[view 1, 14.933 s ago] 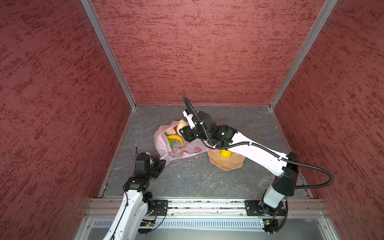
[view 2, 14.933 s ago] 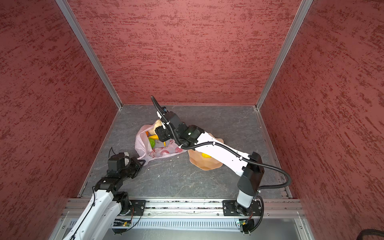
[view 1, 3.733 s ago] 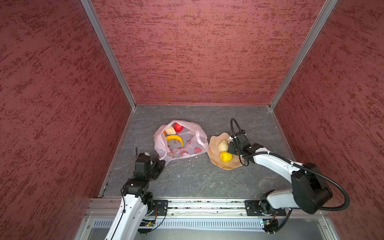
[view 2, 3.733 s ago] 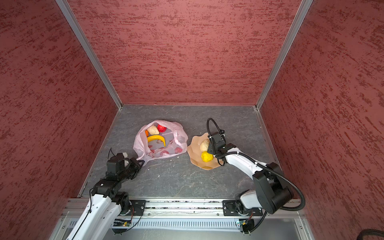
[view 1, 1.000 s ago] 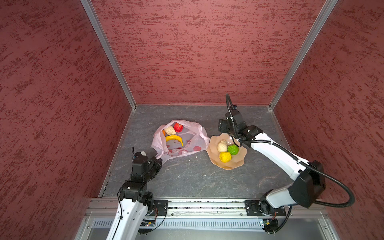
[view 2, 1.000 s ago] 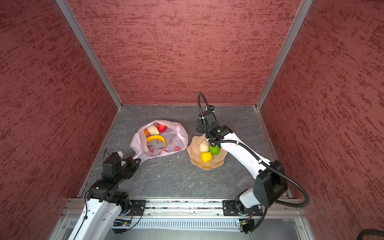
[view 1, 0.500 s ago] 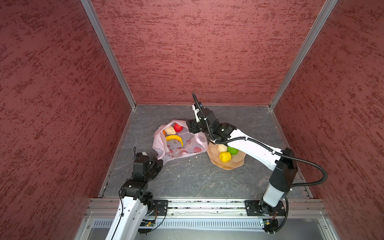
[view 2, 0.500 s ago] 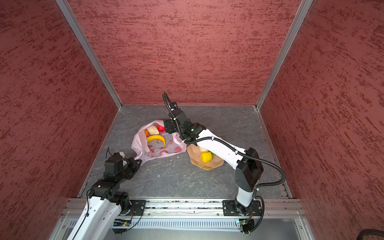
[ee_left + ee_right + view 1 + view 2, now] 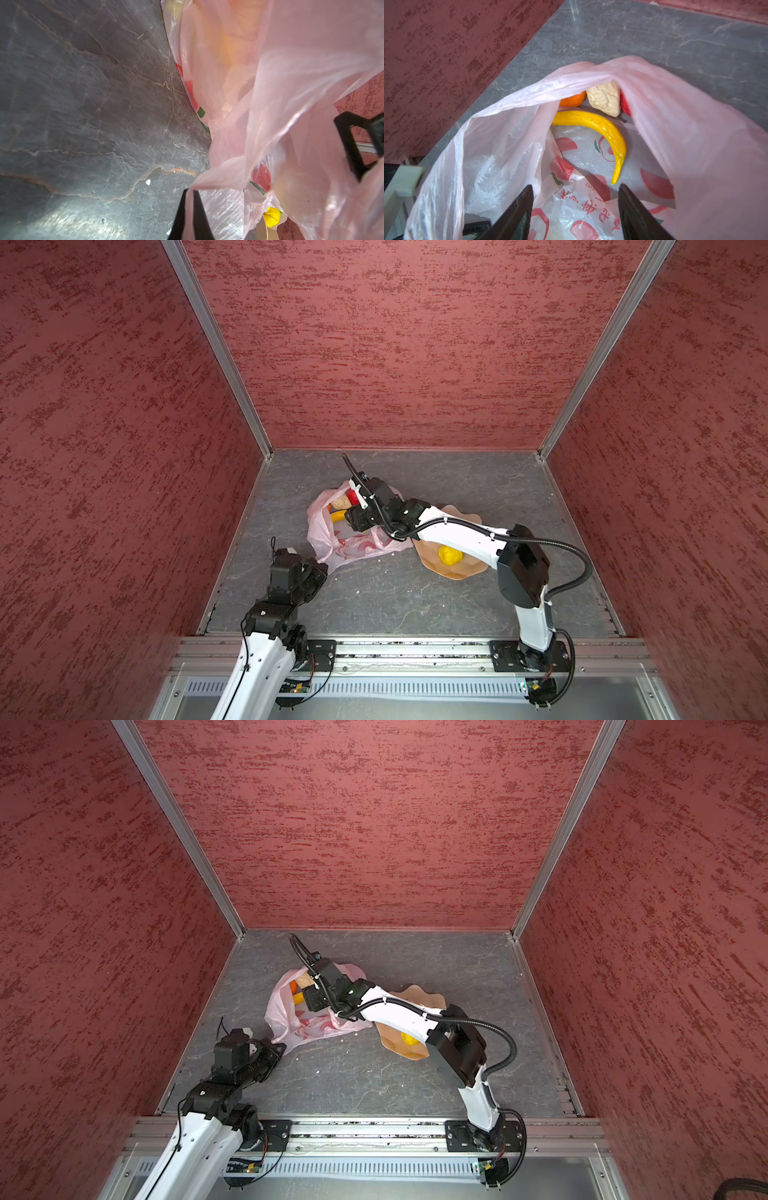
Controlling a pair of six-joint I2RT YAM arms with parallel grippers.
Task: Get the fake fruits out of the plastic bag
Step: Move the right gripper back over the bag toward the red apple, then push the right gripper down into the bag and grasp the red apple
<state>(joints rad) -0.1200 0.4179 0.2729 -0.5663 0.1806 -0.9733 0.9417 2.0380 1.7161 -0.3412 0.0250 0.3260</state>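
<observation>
Where the left arm comes in over the grey bench, the left jaws are pressed together on a drawn-out corner of the plastic bag. In the left wrist view, thin pink film shows between the black fingers. From that pinch the bag lies crumpled on the bench with its mouth gaping. Inside it, the right wrist view shows a curved yellow banana lying on the printed lower layer. Beyond it, under the upper fold, an orange fruit and a cream lumpy fruit sit side by side, with a red fruit half hidden by the film. The right arm leans across from the right. The right jaws stand spread inside the bag's mouth, gripping nothing, the banana's thin tip just ahead of the gap. Just beside the bag on the right, a tan wavy-edged plate carries a bumpy yellow fruit; the right arm hides part of that plate
</observation>
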